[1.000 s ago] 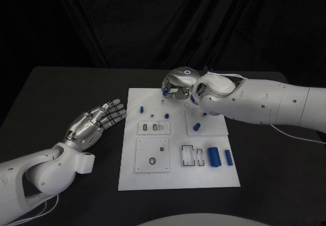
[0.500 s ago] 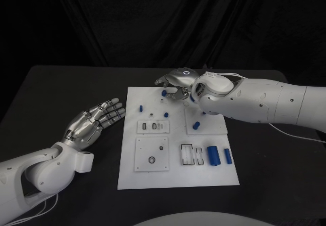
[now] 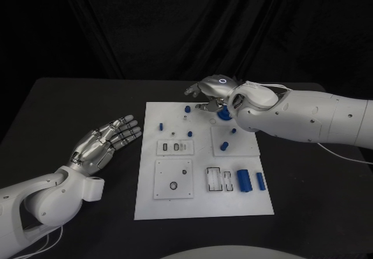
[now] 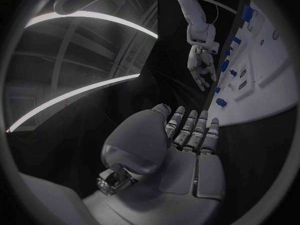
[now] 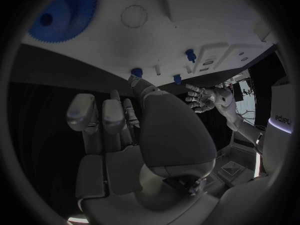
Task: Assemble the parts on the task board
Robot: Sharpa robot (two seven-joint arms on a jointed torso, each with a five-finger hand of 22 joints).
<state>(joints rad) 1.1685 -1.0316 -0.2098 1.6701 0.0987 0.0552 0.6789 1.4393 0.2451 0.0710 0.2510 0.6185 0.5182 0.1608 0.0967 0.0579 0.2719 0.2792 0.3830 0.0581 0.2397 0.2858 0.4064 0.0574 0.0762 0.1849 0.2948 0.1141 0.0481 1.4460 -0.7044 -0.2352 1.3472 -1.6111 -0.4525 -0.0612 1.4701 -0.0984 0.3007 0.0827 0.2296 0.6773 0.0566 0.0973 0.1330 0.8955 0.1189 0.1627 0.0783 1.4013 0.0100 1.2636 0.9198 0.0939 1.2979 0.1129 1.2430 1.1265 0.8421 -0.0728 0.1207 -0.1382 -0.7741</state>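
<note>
Since a second ago the right hand (image 3: pixel 211 93) has stayed low near the task board (image 3: pixel 204 205)'s far edge, fingers loosely apart, holding nothing. Left hand (image 3: pixel 105 141) is held above the table (image 3: pixel 70 102), fingers spread. Right wrist view: a blue gear (image 5: pixel 60 12) sits on the board.

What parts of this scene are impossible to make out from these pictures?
- Head view: the right robot hand and arm cover the task board's far right corner; what lies under them is hidden.
- Head view: the blue gear is half hidden by the wrist.
- Right wrist view: the gear is cut off at the circle's edge.
- Head view: the small blue pegs are too small to tell shapes.
</note>
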